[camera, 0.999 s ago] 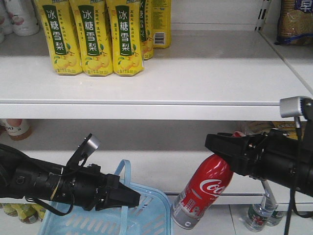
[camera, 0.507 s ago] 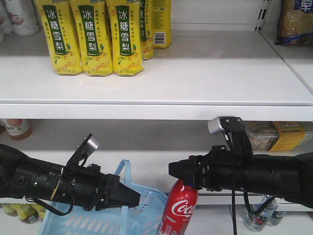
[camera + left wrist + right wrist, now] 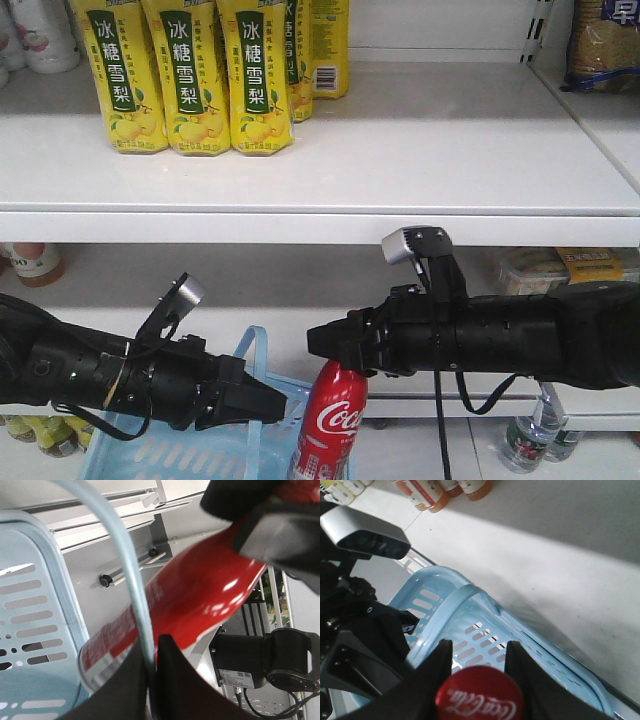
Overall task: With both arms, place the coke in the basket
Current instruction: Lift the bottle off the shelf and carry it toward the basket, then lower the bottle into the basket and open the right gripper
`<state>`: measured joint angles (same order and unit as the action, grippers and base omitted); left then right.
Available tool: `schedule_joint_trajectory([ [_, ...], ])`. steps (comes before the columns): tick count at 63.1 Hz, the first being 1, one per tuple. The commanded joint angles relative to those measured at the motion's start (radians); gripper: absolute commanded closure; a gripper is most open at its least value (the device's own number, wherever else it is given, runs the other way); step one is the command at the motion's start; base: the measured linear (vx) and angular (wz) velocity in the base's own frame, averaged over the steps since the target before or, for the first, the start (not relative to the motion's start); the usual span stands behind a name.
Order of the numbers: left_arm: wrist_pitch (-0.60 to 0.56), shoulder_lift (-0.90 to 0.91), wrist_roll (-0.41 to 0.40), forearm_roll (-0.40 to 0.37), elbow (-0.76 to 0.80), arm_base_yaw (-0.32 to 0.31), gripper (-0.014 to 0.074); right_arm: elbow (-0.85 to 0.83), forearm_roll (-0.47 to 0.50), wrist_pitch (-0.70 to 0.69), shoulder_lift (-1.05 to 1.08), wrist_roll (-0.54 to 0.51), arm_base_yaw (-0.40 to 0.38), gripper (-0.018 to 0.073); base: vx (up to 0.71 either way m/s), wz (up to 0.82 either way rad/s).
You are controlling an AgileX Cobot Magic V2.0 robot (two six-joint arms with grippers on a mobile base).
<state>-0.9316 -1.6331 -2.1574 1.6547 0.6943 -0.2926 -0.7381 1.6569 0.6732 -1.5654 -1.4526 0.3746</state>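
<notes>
I see my right gripper (image 3: 335, 345) clamped on the top of the Coca-Cola bottle (image 3: 328, 425), which hangs tilted just beside the right rim of the light blue basket (image 3: 322, 407). My left gripper (image 3: 272, 404) is pinched closed on the basket's pale blue handle (image 3: 129, 577), the bottle close behind it.

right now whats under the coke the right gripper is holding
The coke hangs from the right gripper, beside the basket rim. In the right wrist view the basket's slotted wall and handle show below it. The basket floor is hidden by the coke and gripper.
</notes>
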Motion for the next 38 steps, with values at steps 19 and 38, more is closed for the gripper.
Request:
schedule_joint_trajectory([
  [19, -0.015, 0.045, 0.015, -0.063, 0.020, -0.006, 0.0601, -0.056, 0.128, -0.096, -0.072, 0.034, 0.098, 0.0496, 0.00, 0.00],
  [38, -0.015, 0.045, 0.015, -0.063, 0.020, -0.006, 0.0601, -0.080, 0.128, -0.167, -0.081, 0.010, 0.159, 0.0365, 0.00, 0.00],
])
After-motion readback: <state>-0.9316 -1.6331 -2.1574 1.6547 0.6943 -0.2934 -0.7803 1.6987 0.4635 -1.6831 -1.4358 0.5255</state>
